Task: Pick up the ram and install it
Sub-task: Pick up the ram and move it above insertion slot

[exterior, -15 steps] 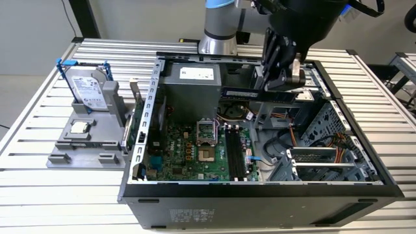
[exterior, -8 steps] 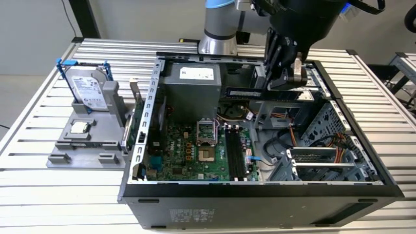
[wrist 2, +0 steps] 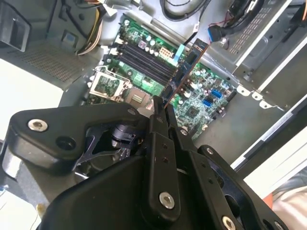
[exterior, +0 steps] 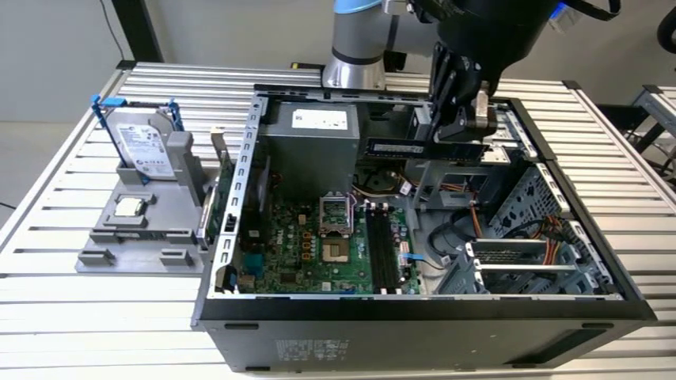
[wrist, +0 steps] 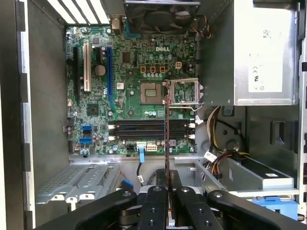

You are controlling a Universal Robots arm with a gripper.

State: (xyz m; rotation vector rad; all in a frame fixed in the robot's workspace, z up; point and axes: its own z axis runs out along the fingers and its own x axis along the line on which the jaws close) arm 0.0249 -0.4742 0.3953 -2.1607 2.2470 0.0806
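Ram (exterior: 414, 147) clenched near its middle between fingers (wrist: 156, 194) of gripper (wrist: 166, 178), kept high over open case (exterior: 252, 150), clear of motherboard (exterior: 317, 253). Stick lies crosswise to black slots (exterior: 381, 249); judged not yet lined up for seating.

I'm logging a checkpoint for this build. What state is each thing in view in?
ram, clamped in the tool, held above the computer case, not seated.
tool, shut on the ram.
memory slots, all empty.
processor socket, cover lifted, empty.
computer case, side open.
hard drive, upright in its stand outside the computer case.
processor chip, lying flat on the stand.
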